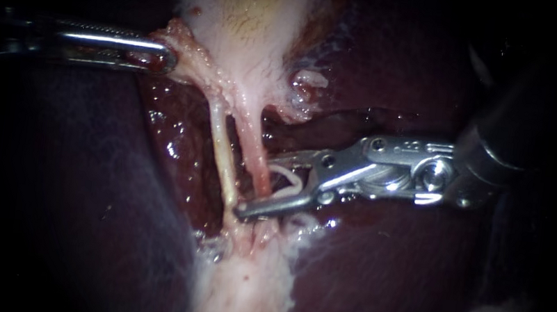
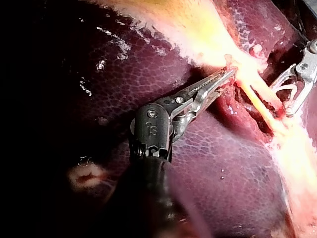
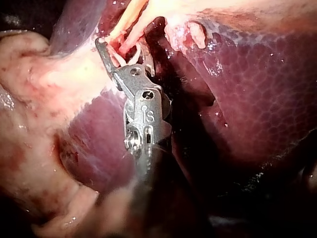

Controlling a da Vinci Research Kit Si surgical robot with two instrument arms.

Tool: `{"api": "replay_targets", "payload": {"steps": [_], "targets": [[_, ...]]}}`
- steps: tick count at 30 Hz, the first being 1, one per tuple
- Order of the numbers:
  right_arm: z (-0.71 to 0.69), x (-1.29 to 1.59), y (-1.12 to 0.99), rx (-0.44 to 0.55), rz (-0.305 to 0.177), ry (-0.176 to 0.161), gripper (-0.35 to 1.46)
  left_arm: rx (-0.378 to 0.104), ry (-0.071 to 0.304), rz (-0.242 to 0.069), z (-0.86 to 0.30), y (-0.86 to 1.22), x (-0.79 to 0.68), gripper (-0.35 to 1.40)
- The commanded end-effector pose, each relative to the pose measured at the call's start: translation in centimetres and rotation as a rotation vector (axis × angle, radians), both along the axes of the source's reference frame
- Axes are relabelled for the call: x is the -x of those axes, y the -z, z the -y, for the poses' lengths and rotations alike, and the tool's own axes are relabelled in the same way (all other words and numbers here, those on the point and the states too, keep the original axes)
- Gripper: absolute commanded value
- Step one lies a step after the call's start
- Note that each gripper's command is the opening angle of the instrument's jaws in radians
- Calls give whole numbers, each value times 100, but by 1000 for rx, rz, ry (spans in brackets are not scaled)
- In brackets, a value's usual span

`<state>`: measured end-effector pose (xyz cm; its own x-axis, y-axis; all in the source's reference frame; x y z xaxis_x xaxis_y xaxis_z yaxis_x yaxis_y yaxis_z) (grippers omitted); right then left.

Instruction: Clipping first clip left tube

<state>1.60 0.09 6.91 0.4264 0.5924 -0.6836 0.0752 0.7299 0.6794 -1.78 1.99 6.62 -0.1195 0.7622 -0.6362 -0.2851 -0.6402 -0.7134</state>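
Note:
Two thin tubes run down from the gallbladder [image 1: 253,13]: a pale yellow left tube [image 1: 222,156] and a pink right tube [image 1: 252,139]. My right instrument [image 1: 257,185] comes in from the right with its jaws open and a white clip [image 1: 288,178] between them. The pink tube passes between the jaws, and the lower jaw's tip reaches the foot of the left tube. My left instrument [image 1: 160,58] is shut on the tissue at the gallbladder's neck and holds it to the left. In the left wrist view its serrated jaws [image 2: 223,79] pinch that tissue.
Dark red liver [image 1: 384,273] lies on both sides of the tubes. A white band of tissue [image 1: 242,292] continues below them. A small pale nub [image 1: 309,79] sits on the liver edge to the right of the gallbladder neck.

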Motion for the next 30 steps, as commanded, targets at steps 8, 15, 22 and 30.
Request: {"api": "replay_targets", "payload": {"steps": [8,15,22,30], "targets": [[-4,20,23,44,71,-17,49,0,0,0,0,0,0,-35],[-4,32,45,51,95,-38,49,0,0,0,0,0,-1,-35],[7,25,72,53,135,-21,49,0,0,0,0,0,-1,-35],[17,-3,86,56,159,-21,49,0,0,0,0,0,-1,-35]]}}
